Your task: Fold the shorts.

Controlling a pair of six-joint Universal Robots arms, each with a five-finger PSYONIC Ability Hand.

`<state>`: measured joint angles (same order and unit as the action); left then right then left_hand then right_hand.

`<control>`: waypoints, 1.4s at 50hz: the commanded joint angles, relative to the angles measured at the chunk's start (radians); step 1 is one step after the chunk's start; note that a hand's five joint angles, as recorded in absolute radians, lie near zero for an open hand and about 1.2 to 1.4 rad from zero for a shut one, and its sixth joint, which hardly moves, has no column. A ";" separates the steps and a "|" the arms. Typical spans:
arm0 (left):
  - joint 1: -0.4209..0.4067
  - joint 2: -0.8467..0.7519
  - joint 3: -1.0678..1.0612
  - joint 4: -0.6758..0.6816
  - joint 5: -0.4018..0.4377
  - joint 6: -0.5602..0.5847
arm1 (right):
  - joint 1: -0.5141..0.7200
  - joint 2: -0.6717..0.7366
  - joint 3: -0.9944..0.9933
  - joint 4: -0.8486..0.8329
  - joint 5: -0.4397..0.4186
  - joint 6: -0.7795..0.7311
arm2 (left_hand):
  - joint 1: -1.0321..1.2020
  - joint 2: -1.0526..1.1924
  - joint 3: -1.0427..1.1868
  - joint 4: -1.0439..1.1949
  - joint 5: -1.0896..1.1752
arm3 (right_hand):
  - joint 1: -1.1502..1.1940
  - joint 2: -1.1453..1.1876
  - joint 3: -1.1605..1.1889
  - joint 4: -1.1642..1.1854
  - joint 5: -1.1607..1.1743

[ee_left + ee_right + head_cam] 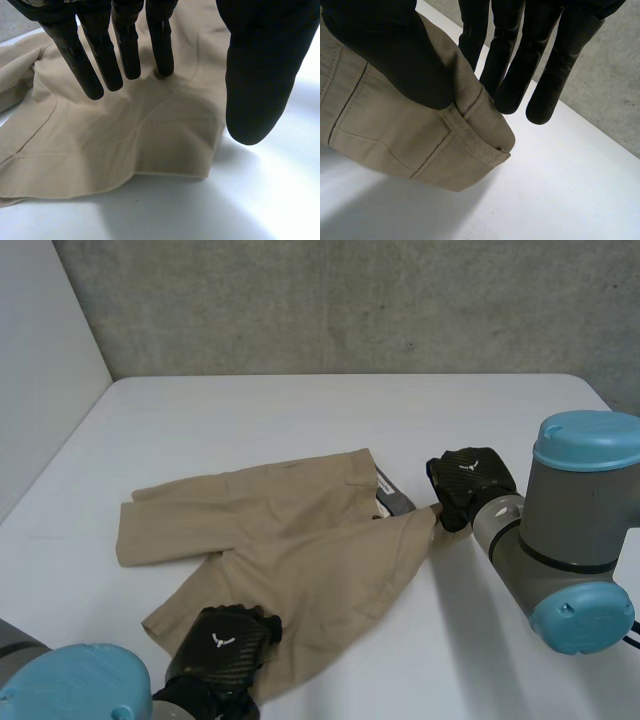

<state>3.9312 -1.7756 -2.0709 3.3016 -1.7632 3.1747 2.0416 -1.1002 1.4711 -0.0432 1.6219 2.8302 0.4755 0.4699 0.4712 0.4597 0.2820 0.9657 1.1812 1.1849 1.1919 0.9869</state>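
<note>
You see the shorts (290, 530) on the near half of the white table (300, 410), well apart from its far edge and its left edge. Wide white surface lies beyond them and also to the right, behind the right hand (470, 480). The near leg reaches close to the left arm.

The shorts are beige and spread mostly flat, with soft wrinkles. The waist points to the right and the two legs to the left. A grey label (393, 495) shows inside the waist.

The right hand (385, 50) holds the waist corner of the shorts (420, 150) – the thumb presses on top, just beside a belt loop (470, 135), and the fingers stand straight behind the cloth.

The left hand (225, 640) is over the hem corner of the near leg. Its fingers (162, 55) are straight and spread, with the tips at the cloth (125, 145) – the thumb stands wide apart and nothing is pinched.
</note>
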 commanded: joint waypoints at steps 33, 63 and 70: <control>0.106 0.192 0.054 0.083 -0.045 0.162 | -0.001 -0.187 -0.015 0.106 -0.013 -0.176 | 0.921 0.926 0.925 0.937 0.940 | 0.431 0.215 0.211 0.204 0.235; 0.510 -0.144 0.559 -0.427 0.455 -0.001 | 0.015 -0.149 -0.110 0.389 -0.090 -0.512 | 0.921 0.926 0.925 0.937 0.940 | 0.431 0.215 0.211 0.204 0.235; 0.508 -0.238 0.949 -0.415 0.358 -0.015 | 0.012 -0.089 -0.386 0.091 0.039 -0.333 | 0.921 0.926 0.925 0.937 0.940 | 0.431 0.215 0.211 0.204 0.235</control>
<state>4.4455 -1.9434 -1.4424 2.8737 -1.3163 3.1682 2.0564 -1.2280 1.2922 0.2784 1.5631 2.3579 1.1127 1.1957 1.1876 1.1994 0.9958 0.9657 1.1812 1.1849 1.1920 0.9870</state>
